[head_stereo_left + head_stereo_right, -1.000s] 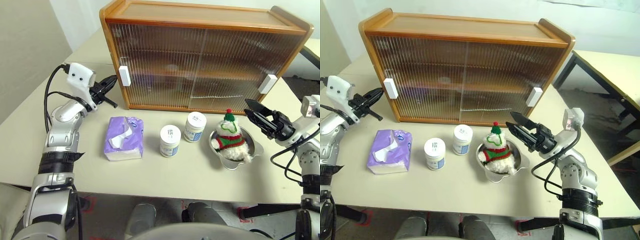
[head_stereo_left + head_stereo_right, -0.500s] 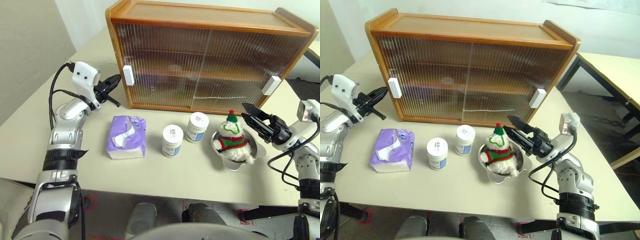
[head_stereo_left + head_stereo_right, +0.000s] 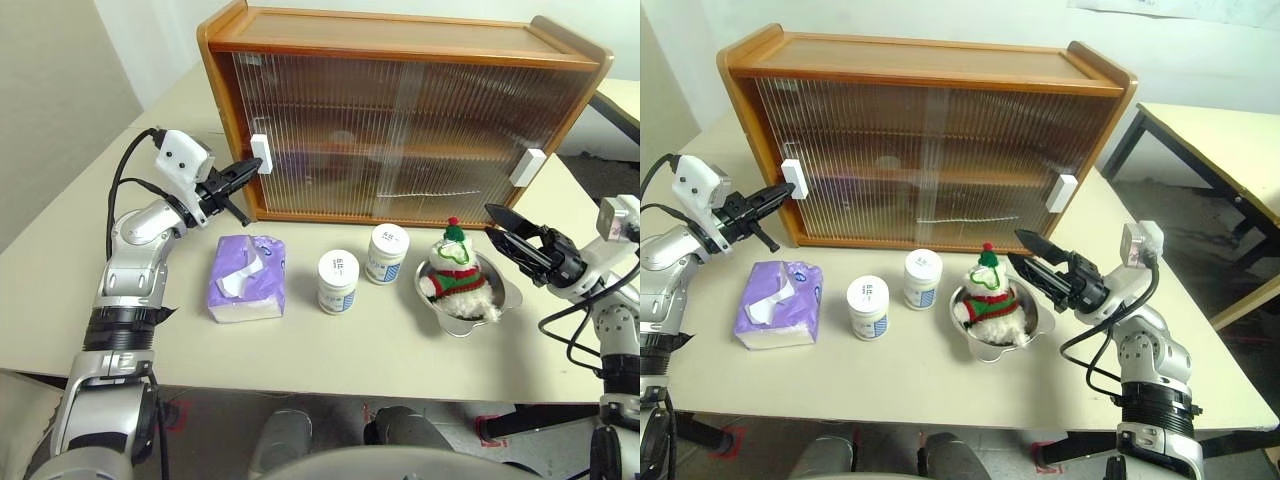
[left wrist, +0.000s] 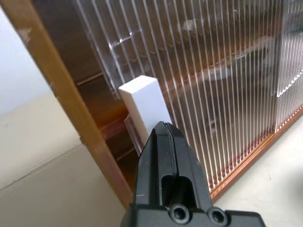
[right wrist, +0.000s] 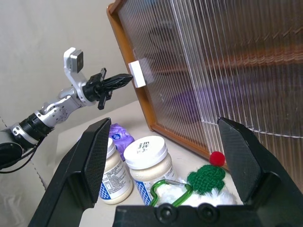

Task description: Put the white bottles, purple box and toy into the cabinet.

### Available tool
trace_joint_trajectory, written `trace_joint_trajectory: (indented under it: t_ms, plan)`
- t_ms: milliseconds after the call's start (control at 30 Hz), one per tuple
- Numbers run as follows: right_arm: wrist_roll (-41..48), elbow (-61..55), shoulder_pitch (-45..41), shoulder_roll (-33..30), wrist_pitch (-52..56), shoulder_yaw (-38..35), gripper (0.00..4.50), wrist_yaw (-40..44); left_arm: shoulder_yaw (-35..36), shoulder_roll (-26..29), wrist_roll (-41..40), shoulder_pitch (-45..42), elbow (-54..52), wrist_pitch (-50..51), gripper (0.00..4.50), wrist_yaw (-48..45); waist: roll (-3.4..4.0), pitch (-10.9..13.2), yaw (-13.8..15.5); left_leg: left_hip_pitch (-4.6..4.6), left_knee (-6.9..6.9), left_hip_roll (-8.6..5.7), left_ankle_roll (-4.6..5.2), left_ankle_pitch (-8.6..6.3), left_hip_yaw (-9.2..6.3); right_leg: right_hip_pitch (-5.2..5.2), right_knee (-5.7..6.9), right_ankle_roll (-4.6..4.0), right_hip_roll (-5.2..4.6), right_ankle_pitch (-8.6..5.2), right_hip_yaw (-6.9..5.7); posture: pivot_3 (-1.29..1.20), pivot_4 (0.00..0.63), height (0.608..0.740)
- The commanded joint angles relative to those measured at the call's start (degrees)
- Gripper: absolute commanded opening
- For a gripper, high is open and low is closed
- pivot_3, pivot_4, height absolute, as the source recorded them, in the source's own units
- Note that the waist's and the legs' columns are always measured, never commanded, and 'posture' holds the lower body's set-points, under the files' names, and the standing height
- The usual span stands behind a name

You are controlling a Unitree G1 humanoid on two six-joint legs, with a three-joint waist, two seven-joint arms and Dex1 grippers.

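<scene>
The wooden cabinet (image 3: 400, 120) stands at the back with its left ribbed sliding door slightly open and the right one closed. My left gripper (image 3: 250, 171) is shut and empty, its tip right at the left door's white handle (image 4: 144, 106); I cannot tell whether it touches. On the table in front lie the purple box (image 3: 247, 277) and the two white bottles (image 3: 338, 281) (image 3: 387, 253). The toy (image 3: 455, 270) sits in a metal bowl (image 3: 500, 300). My right gripper (image 3: 515, 235) hovers open just right of the toy, holding nothing.
The right door's white handle (image 3: 523, 167) is near the cabinet's right end. A second table (image 3: 1210, 130) stands off to the right. Bare tabletop runs along the front edge below the objects.
My left gripper has moved right, closing the gap to the left door's handle. The right arm has stayed put. The camera view has shifted slightly.
</scene>
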Motion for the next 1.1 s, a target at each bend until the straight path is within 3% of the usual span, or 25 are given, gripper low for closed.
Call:
trace_joint_trajectory:
  t_ms: [33, 567, 800, 1100]
  plan:
    - [0.35, -0.39, -0.7, -0.23, 0.73, 1.1, 4.5, 0.71, -1.88, -1.18, 0.52, -1.81, 1.51, -0.87, 0.02, -0.75, 0.02, -0.03, -0.02, 0.04, 0.0, 0.0, 0.01, 0.01, 0.0, 0.04, 0.0, 0.0, 0.0, 0.0, 0.0, -0.06, 0.003, 0.74]
    - [-0.69, -3.37, 1.36, -1.58, 0.48, 3.62, 4.5, 3.61, -8.29, -6.07, 2.6, -7.49, 5.7, -2.57, 0.02, -2.59, 0.06, -0.08, -1.53, 0.09, 0.02, -0.01, 0.04, 0.01, 0.02, 0.15, -0.05, 0.21, 0.0, -0.08, 0.01, -0.09, 0.007, 0.74]
    - [-0.82, -3.14, 1.28, -1.13, 0.48, 4.03, 4.5, 3.52, -3.53, -2.32, -0.27, -2.6, 0.22, -2.48, 0.02, -2.47, 0.09, -0.1, -2.26, 0.09, 0.02, 0.0, 0.04, 0.01, 0.02, 0.15, -0.05, 0.49, 0.0, -0.24, 0.01, -0.08, 0.008, 0.74]
    - [-1.81, -0.64, -0.73, -0.74, -0.69, 5.33, 4.5, 3.83, 3.92, 2.03, -3.4, 4.54, -4.64, 0.02, 0.02, -0.32, 0.22, -0.21, -2.05, 0.13, -0.06, 0.0, 0.04, 0.0, 0.02, 0.14, -0.04, 0.12, 0.0, -0.1, 0.0, -0.05, 0.001, 0.74]
